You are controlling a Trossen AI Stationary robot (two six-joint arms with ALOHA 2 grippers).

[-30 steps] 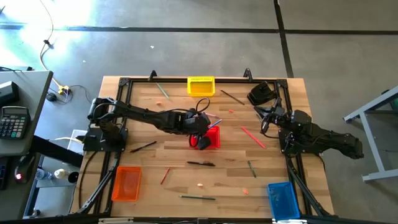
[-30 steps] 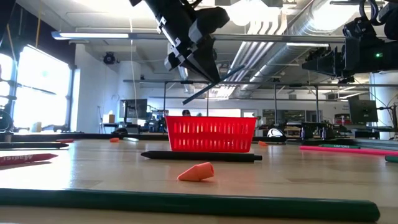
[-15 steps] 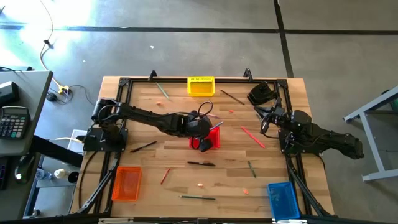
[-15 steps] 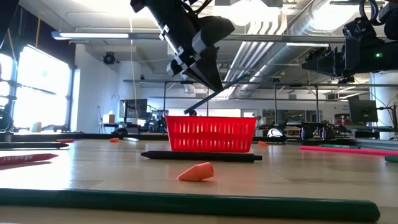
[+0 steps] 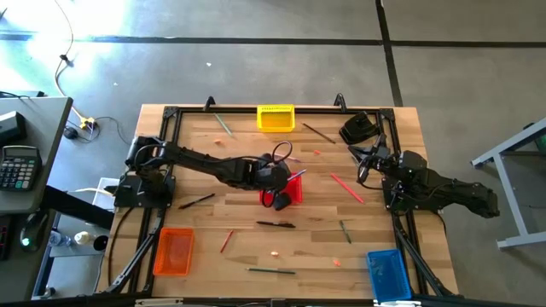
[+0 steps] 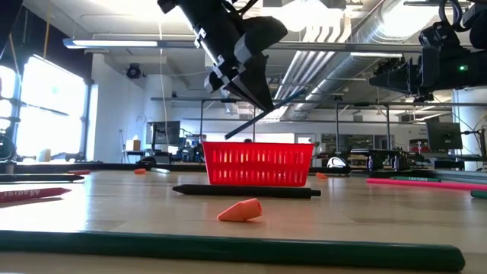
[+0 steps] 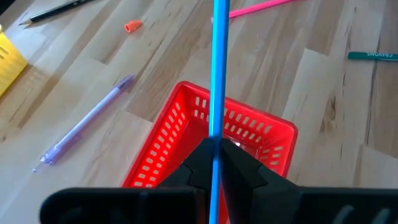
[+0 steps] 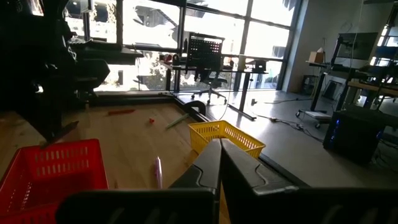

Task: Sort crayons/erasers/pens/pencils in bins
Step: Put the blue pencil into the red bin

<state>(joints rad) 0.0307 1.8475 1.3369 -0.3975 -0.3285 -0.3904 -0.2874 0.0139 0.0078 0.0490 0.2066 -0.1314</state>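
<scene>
My left gripper [image 5: 278, 176] hangs over the red bin [image 5: 288, 189], shut on a thin blue pencil [image 7: 216, 68]. In the low view the pencil [image 6: 280, 104] slants above the red bin [image 6: 257, 164], with its lower end near the rim. My right gripper [image 5: 365, 164] waits shut at the table's right side, its fingers [image 8: 211, 163] closed on nothing. The yellow bin [image 5: 275, 117] stands at the far edge. The orange bin [image 5: 174, 251] is at the near left and the blue bin [image 5: 388, 273] at the near right. My left gripper pinches the pencil's shaft [image 7: 215, 132] between its two fingers, roughly midway along it as the low view shows. The fingers come slanting down from the table's left. The pencil is lifted clear and tilted, one end up and away, the other low over the bin.
Lying loose on the wood are a black pen [image 5: 275, 224], a pink pencil [image 5: 347, 188], a green pencil [image 5: 271, 270], an orange eraser [image 6: 240, 210] and a purple mechanical pencil [image 7: 84, 121]. More sticks lie near the yellow bin. A black frame runs around the table's edges.
My left gripper has sunk a little toward the red bin and edged toward the table's right, still shut on the blue pencil. The pencil's lower end now stands close above the bin's rim.
</scene>
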